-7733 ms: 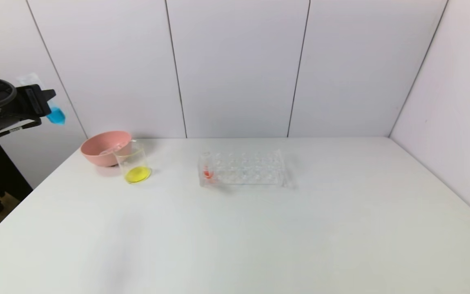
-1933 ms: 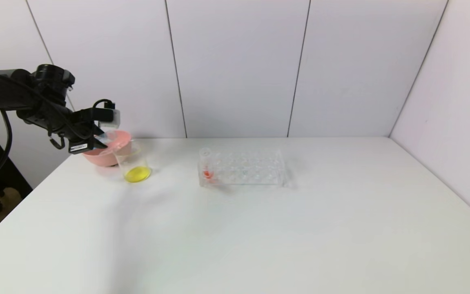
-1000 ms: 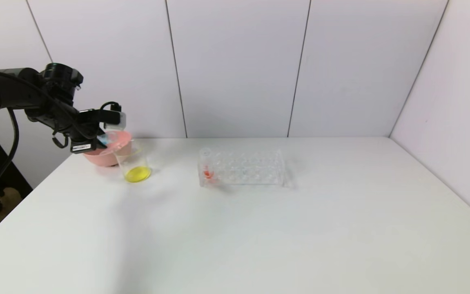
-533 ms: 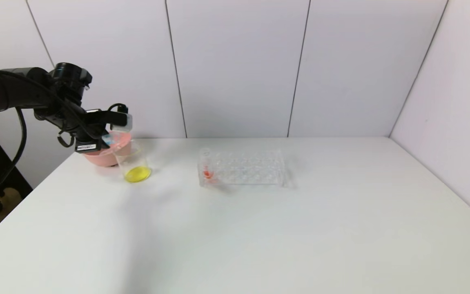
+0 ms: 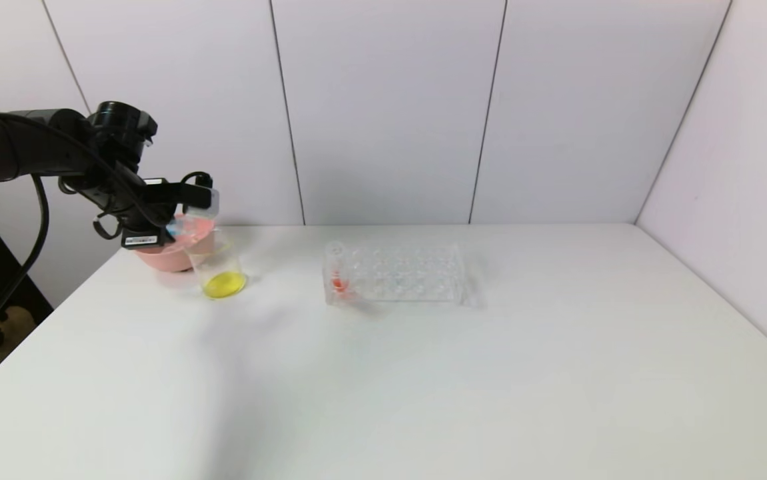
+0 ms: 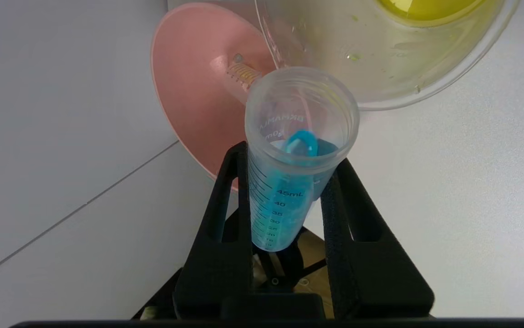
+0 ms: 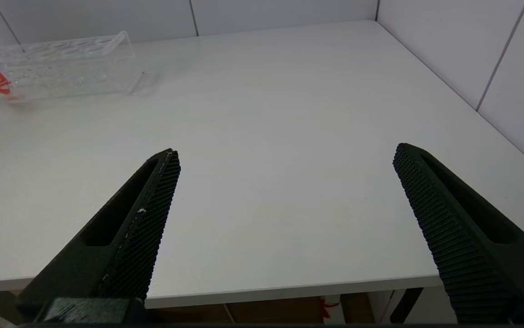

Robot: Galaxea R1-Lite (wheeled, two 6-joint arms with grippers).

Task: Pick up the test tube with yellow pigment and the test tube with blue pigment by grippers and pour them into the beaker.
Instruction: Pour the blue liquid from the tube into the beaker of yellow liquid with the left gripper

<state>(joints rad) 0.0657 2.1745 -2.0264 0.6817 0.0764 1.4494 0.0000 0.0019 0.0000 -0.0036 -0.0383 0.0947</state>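
At the table's far left, my left gripper (image 6: 289,200) clamps the blue tube (image 6: 296,155), tilted, mouth beside the beaker (image 6: 380,50) rim. If I tip before centring, blue could spill into the pink bowl (image 6: 193,100). My right gripper (image 7: 284,191) idles, fingers wide

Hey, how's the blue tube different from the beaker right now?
The test tube with blue pigment is narrow, clamped in the left end effector and tipped toward the beaker; the beaker is wider and stands on the table. The tube holds blue liquid, the beaker yellow. Both are clear and open-topped.
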